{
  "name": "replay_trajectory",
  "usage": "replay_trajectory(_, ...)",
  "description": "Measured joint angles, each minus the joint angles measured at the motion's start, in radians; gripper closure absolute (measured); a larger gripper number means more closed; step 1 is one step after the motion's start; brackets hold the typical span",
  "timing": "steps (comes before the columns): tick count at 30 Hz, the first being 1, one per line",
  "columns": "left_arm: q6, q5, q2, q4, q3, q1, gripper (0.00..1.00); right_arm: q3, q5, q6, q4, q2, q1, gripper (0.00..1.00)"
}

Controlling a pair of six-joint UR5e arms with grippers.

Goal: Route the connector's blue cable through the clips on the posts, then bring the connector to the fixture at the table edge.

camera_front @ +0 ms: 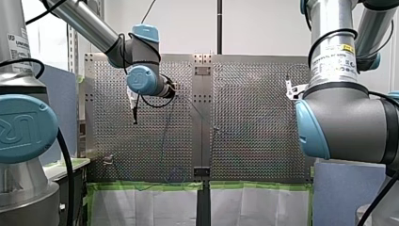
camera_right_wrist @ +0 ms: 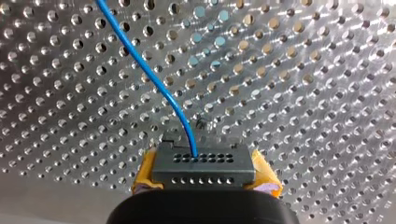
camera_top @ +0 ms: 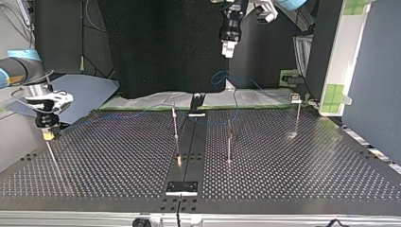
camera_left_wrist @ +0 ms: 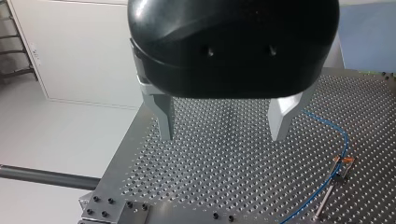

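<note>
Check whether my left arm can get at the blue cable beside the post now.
Probably yes. The left gripper is open and hangs above the table, and nothing stands between it and the blue cable beside the post.

Thin posts (camera_top: 176,127) and slack blue cable (camera_right_wrist: 140,60) mid-table; free room over perforated table (camera_top: 94,161) beside them

Left end effector (camera_left_wrist: 224,135) fingers spread; right end effector (camera_right_wrist: 204,173) clamped.
</note>
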Motion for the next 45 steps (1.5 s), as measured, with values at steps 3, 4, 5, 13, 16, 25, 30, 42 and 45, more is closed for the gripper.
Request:
replay_trajectory(3, 0.0, 0.0, 0.0, 0.0, 0.0, 0.0, 0.01, -0.001, -0.009, 0.003, -0.006, 0.004, 0.0, 1.0)
replay_trajectory(4, 0.0, 0.0, 0.0, 0.0, 0.0, 0.0, 0.01, -0.001, -0.011, 0.003, -0.008, 0.005, 0.0, 1.0)
replay_trajectory(5, 0.0, 0.0, 0.0, 0.0, 0.0, 0.0, 0.01, -0.001, -0.015, 0.004, -0.009, 0.007, 0.0, 1.0)
replay_trajectory(13, 0.0, 0.0, 0.0, -0.003, 0.0, 0.0, 0.01, -0.001, -0.033, 0.007, -0.015, 0.012, -0.002, 1.0)
replay_trajectory(16, 0.0, 0.0, 0.0, -0.007, 0.0, 0.0, 0.01, 0.0, -0.041, 0.009, -0.019, 0.013, -0.004, 1.0)
replay_trajectory(25, 0.0, 0.0, 0.0, -0.011, 0.001, 0.003, 0.01, 0.0, -0.061, 0.015, -0.043, 0.016, -0.007, 1.0)
replay_trajectory(30, 0.0, 0.0, -0.001, -0.011, 0.001, 0.003, 0.01, 0.001, -0.063, 0.014, -0.061, 0.018, -0.008, 1.0)
replay_trajectory(42, 0.0, 0.0, -0.001, -0.012, 0.001, 0.004, 0.01, 0.002, -0.069, 0.011, -0.081, 0.039, -0.015, 1.0)
replay_trajectory(45, 0.0, 0.0, -0.001, -0.012, 0.002, 0.004, 0.01, 0.002, -0.07, 0.01, -0.083, 0.045, -0.016, 1.0)
